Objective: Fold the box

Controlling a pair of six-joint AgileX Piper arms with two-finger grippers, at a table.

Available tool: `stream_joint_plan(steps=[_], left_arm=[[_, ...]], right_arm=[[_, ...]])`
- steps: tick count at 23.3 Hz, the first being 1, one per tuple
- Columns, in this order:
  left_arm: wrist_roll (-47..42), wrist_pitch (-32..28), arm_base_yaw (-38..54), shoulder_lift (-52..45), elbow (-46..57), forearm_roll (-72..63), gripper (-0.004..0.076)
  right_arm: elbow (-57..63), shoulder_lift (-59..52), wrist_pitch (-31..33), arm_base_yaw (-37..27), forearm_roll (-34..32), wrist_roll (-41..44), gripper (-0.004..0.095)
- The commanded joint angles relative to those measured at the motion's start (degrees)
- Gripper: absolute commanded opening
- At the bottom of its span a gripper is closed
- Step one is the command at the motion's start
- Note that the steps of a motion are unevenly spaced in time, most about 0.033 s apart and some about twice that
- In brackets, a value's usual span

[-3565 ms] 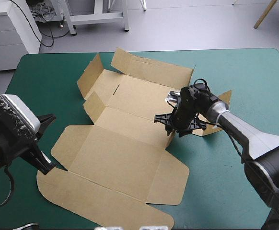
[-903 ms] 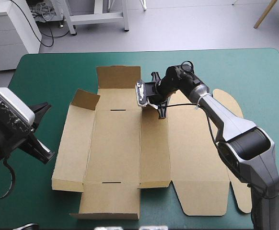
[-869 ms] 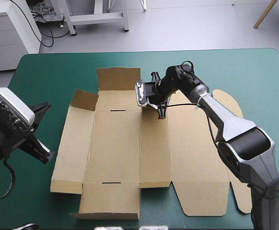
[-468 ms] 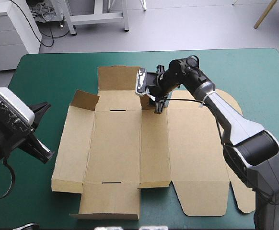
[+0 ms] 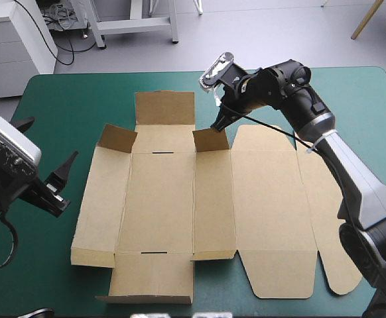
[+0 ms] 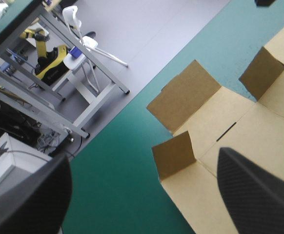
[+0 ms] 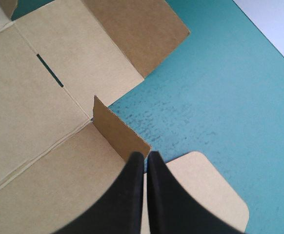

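- Box (image 5: 180, 199): a brown cut sheet spread open across the middle of the teal-green cover (image 5: 67, 93), with most panels flat and none reaching the table's edges.
- Left gripper (image 6: 143, 158) hovers off the sheet's left edge without touching it. Its black fingers (image 6: 259, 190) stand wide apart with nothing between them, and the far left corner of the sheet lies ahead of them.
- At that corner a small left flap (image 5: 118, 138) stands tilted up from the board.
- Just right of it, the far flap (image 5: 164, 107) juts toward the table's far edge. Whether it lies quite flat cannot be told.
- Next comes the middle flap (image 5: 211, 140), upright on the sheet's far edge.
- Right gripper (image 7: 145, 156) hovers well above the middle flap without touching it. Its fingers are pressed almost together with only a thin slit between them, holding nothing. The rest of the sheet lies beneath and beside them.
- Farthest right, the broad lid panel (image 5: 266, 205) and its rounded tab (image 5: 331, 268) lie flat on the cover.
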Motion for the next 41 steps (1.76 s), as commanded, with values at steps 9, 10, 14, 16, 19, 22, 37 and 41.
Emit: stream_joint_plan(steps=[9, 10, 14, 16, 19, 22, 37, 41], left_arm=[[-2.5, 4.6, -0.3, 5.4, -1.1, -2.7, 0.063], [-3.4, 4.6, -0.3, 5.8, -1.1, -2.7, 0.0625], [-9.4, 1.7, -0.3, 8.1, -1.1, -3.5, 0.0578], [-9.4, -0.5, -0.3, 10.7, -1.1, -4.2, 0.0547], [-9.4, -5.0, -0.3, 18.6, -1.1, -2.7, 0.0535], [-14.4, -7.9, 2.3, 24.9, -1.1, 3.5, 0.0535], [27.4, -5.1, 77.0, 25.7, 6.3, -76.7, 0.0437], [31.7, -3.8, 80.1, 25.0, 14.2, -80.9, 0.0437]], right_arm=[[24.5, -21.6, -11.0, -1.5, -3.3, 12.8, 0.0], [27.6, -23.3, -11.9, -1.6, -3.3, 12.8, 0.0], [39.6, -33.3, -14.1, -1.6, -3.6, 13.0, 0.0], [44.4, -38.3, -14.7, -1.6, -3.7, 13.1, 0.0], [49.0, -45.3, -14.7, -1.6, -3.7, 13.2, 0.0], [49.6, -49.0, -14.1, -1.6, -3.7, 13.2, 0.0], [56.4, -55.1, -12.3, -1.6, -8.0, 23.6, -0.0019], [59.7, -58.5, -13.0, -1.6, -8.6, 25.0, -0.0019]])
